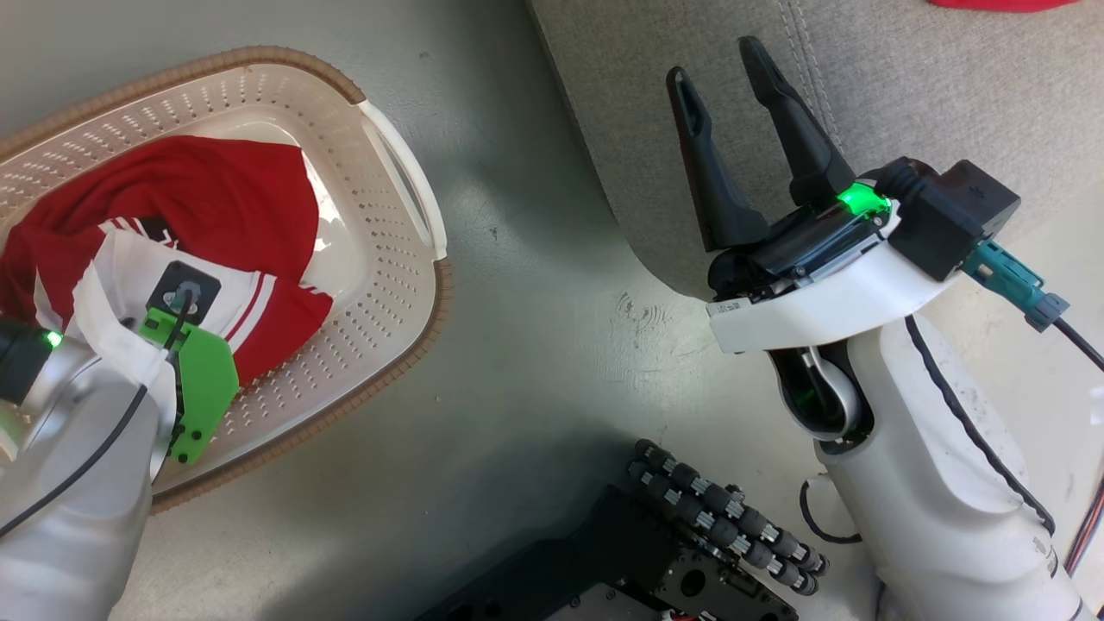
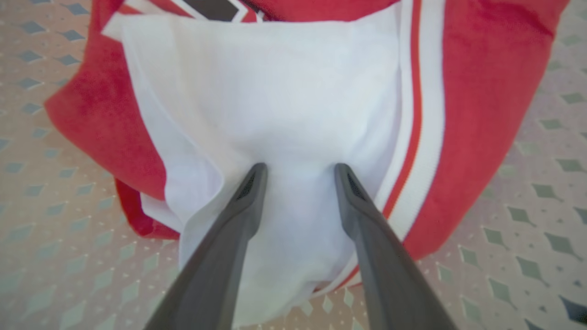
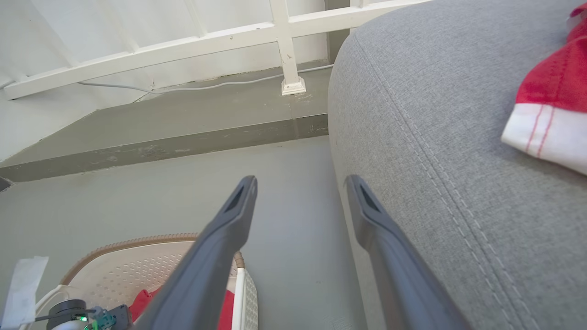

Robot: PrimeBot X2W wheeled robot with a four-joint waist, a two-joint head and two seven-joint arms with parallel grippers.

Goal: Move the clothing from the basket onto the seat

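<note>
Clothing [image 2: 284, 91], lettering [image 2: 213, 7] illegible, under agape left gripper [image 2: 300, 168]; right gripper [image 1: 716, 65] agape, empty.

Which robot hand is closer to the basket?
Left. The left gripper is inside the basket, over the clothing; the right gripper is apart, by the seat.

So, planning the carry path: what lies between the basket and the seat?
Bare grey floor, seen in the head view between the basket and the seat. The right wrist view shows the same.

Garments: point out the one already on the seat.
The red garment with the white hem lying on the seat; the garment with the white panel sits in the basket.
</note>
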